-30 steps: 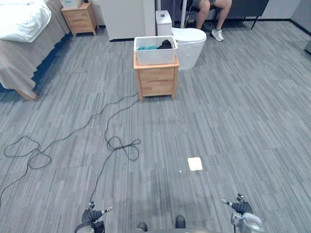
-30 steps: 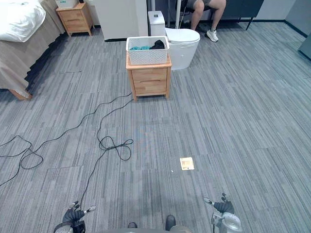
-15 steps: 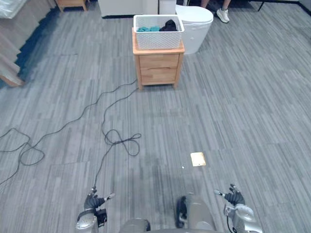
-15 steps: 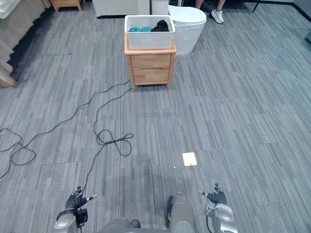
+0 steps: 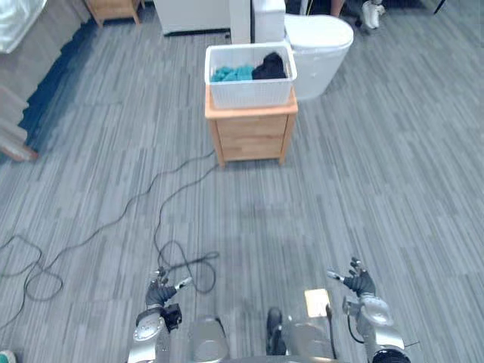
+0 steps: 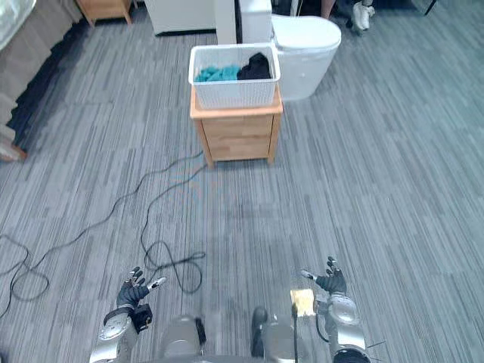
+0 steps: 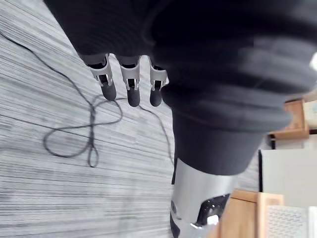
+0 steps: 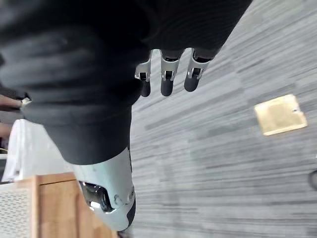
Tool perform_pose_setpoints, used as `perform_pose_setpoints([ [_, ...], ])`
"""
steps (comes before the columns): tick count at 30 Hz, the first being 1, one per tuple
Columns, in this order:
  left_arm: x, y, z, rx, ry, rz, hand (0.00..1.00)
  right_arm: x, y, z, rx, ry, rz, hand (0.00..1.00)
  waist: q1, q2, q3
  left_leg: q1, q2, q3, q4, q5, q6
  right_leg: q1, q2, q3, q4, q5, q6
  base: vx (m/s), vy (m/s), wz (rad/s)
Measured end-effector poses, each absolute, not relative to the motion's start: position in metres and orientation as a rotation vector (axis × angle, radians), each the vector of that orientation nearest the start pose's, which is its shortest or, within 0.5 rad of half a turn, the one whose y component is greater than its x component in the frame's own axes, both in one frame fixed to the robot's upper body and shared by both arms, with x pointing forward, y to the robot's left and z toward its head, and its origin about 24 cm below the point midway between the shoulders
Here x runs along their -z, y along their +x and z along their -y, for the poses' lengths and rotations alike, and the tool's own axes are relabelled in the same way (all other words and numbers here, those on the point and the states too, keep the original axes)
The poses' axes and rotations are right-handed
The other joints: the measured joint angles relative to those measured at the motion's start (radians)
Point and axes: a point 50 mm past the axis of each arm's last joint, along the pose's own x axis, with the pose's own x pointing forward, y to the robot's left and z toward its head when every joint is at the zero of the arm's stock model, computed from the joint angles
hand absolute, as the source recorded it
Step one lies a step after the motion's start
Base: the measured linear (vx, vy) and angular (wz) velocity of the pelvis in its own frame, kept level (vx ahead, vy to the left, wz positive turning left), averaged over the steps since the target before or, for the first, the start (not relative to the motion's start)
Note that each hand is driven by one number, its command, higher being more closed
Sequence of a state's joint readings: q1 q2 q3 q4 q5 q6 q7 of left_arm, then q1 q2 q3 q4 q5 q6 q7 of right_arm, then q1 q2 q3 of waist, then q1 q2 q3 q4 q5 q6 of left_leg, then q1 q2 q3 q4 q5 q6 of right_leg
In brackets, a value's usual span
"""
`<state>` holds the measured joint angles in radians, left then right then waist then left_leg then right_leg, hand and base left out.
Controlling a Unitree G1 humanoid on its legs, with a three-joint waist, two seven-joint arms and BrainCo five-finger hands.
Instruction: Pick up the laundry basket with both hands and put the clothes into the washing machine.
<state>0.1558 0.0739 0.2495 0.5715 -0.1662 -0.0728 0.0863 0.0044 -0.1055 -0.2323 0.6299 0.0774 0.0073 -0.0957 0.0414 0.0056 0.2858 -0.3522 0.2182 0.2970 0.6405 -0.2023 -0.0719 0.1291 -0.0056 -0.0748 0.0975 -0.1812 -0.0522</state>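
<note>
- Both hands hang low over the carpet floor (image 5: 378,189), well apart from the laundry basket (image 5: 249,89). The left hand (image 5: 160,291) and right hand (image 5: 360,283) have fingers spread and hold nothing.
- That basket sits on a small wooden cabinet (image 5: 252,132), with teal and black clothes (image 5: 257,69) inside.
- One white toilet (image 5: 324,47) stands just beside the cabinet.

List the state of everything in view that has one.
laundry basket: on the nightstand, holding clothes, no hand on it.
clothes: teal and black, piled in the basket.
nightstand: drawers shut.
left hand: open, empty, far short of the basket.
right hand: open, empty, far short of the basket.
</note>
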Motion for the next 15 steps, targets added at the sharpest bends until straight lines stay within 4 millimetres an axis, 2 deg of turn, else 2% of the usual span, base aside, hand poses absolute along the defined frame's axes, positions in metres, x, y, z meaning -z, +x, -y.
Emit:
perform_pose_setpoints([
  [1, 0.1, 0.15, -0.236, -0.454, -0.111, -0.624, 0.0, 0.09, 0.192, 0.235, 0.382, 0.016, -0.627, 0.0, 0.002, -0.002, 0.0, 0.005, -0.028, -0.01, -0.131, 0.025, -0.019, 0.015, -0.015, 0.004, -0.006, -0.009, 0.012, 0.46, 0.2, -0.46],
  [2, 0.103, 0.147, -0.235, -0.454, -0.114, -0.642, 0.0, 0.093, 0.189, 0.239, 0.395, 0.005, -0.649, 0.0, 0.003, 0.01, -0.005, 0.017, -0.065, -0.038, -0.371, 0.104, -0.033, 0.047, -0.029, 0.01, -0.029, -0.026, 0.037, 0.49, 0.257, -0.37],
  [3, 0.108, 0.142, -0.234, -0.458, -0.116, -0.667, 0.0, 0.096, 0.184, 0.244, 0.405, -0.012, -0.675, 0.0, 0.005, 0.026, -0.011, 0.017, -0.07, -0.052, -0.479, 0.212, -0.025, 0.077, -0.032, 0.026, -0.042, -0.055, 0.07, 0.51, 0.297, -0.35],
  [4, 0.11, 0.139, -0.235, -0.463, -0.114, -0.686, 0.0, 0.099, 0.182, 0.245, 0.406, -0.014, -0.69, 0.0, 0.006, 0.022, -0.012, 0.026, -0.073, -0.053, -0.469, 0.277, 0.003, 0.098, -0.037, 0.032, -0.048, -0.067, 0.081, 0.53, 0.31, -0.2],
  [5, 0.112, 0.139, -0.237, -0.468, -0.11, -0.697, 0.0, 0.103, 0.178, 0.24, 0.399, -0.007, -0.714, 0.0, 0.001, -0.007, -0.026, 0.03, -0.112, -0.048, -0.453, 0.3, 0.064, 0.119, -0.077, 0.022, -0.045, -0.072, 0.089, 0.54, 0.308, 0.07],
  [6, 0.111, 0.143, -0.237, -0.46, -0.108, -0.693, 0.0, 0.105, 0.175, 0.238, 0.395, -0.002, -0.724, 0.0, -0.001, -0.03, -0.039, 0.028, -0.147, -0.046, -0.435, 0.271, 0.084, 0.11, -0.109, 0.014, -0.02, -0.068, 0.093, 0.66, 0.336, 0.29],
  [7, 0.11, 0.147, -0.234, -0.442, -0.105, -0.686, 0.0, 0.107, 0.171, 0.239, 0.396, -0.01, -0.736, 0.0, -0.003, -0.036, -0.042, 0.029, -0.171, -0.045, -0.391, 0.222, 0.115, 0.089, -0.139, 0.015, 0.073, -0.066, 0.105, 0.64, 0.329, 0.25],
  [8, 0.112, 0.146, -0.234, -0.432, -0.097, -0.694, 0.0, 0.108, 0.17, 0.239, 0.396, -0.009, -0.741, 0.0, -0.001, -0.039, -0.044, 0.05, -0.185, -0.044, -0.372, 0.18, 0.117, 0.051, -0.158, 0.022, 0.206, -0.064, 0.133, 0.62, 0.31, 0.15],
  [9, 0.115, 0.141, -0.235, -0.43, -0.089, -0.72, 0.0, 0.11, 0.169, 0.238, 0.391, -0.008, -0.75, 0.0, -0.006, -0.043, -0.046, 0.11, -0.208, -0.042, -0.381, 0.142, 0.126, -0.036, -0.194, 0.027, 0.451, -0.028, 0.236, 0.5, 0.248, 0.03],
  [10, 0.116, 0.139, -0.235, -0.427, -0.082, -0.733, 0.0, 0.111, 0.168, 0.237, 0.387, -0.014, -0.755, 0.0, -0.007, -0.044, -0.046, 0.145, -0.223, -0.044, -0.394, 0.127, 0.126, -0.083, -0.209, 0.032, 0.581, -0.001, 0.286, 0.51, 0.219, 0.16],
  [11, 0.118, 0.137, -0.235, -0.417, -0.072, -0.748, 0.0, 0.112, 0.167, 0.236, 0.377, -0.03, -0.766, 0.0, -0.017, -0.043, -0.046, 0.217, -0.24, -0.05, -0.417, 0.109, 0.138, -0.165, -0.224, 0.036, 0.796, -0.009, 0.27, 0.4, 0.139, 0.23],
  [12, 0.119, 0.136, -0.235, -0.414, -0.062, -0.755, 0.0, 0.113, 0.167, 0.235, 0.369, -0.037, -0.769, 0.0, -0.025, -0.042, -0.046, 0.254, -0.245, -0.05, -0.431, 0.104, 0.142, -0.201, -0.226, 0.032, 0.864, -0.023, 0.243, 0.58, 0.155, 0.24],
  [13, 0.119, 0.135, -0.236, -0.406, -0.048, -0.764, 0.0, 0.113, 0.168, 0.232, 0.345, -0.05, -0.77, 0.0, -0.032, -0.038, -0.046, 0.346, -0.249, -0.054, -0.487, 0.097, 0.143, -0.29, -0.223, -0.011, 0.918, -0.057, 0.183, 0.47, 0.089, 0.11],
  [14, 0.119, 0.137, -0.237, -0.399, -0.039, -0.764, 0.0, 0.113, 0.169, 0.23, 0.333, -0.053, -0.768, 0.0, -0.032, -0.037, -0.045, 0.374, -0.248, -0.056, -0.507, 0.097, 0.143, -0.319, -0.219, -0.035, 0.898, -0.07, 0.163, 0.53, 0.052, 0.16],
  [15, 0.116, 0.142, -0.239, -0.389, -0.024, -0.752, 0.0, 0.113, 0.171, 0.228, 0.32, -0.049, -0.768, 0.0, -0.042, -0.033, -0.043, 0.406, -0.235, -0.064, -0.526, 0.097, 0.142, -0.369, -0.198, -0.083, 0.795, -0.097, 0.14, 0.4, -0.042, 0.31],
])
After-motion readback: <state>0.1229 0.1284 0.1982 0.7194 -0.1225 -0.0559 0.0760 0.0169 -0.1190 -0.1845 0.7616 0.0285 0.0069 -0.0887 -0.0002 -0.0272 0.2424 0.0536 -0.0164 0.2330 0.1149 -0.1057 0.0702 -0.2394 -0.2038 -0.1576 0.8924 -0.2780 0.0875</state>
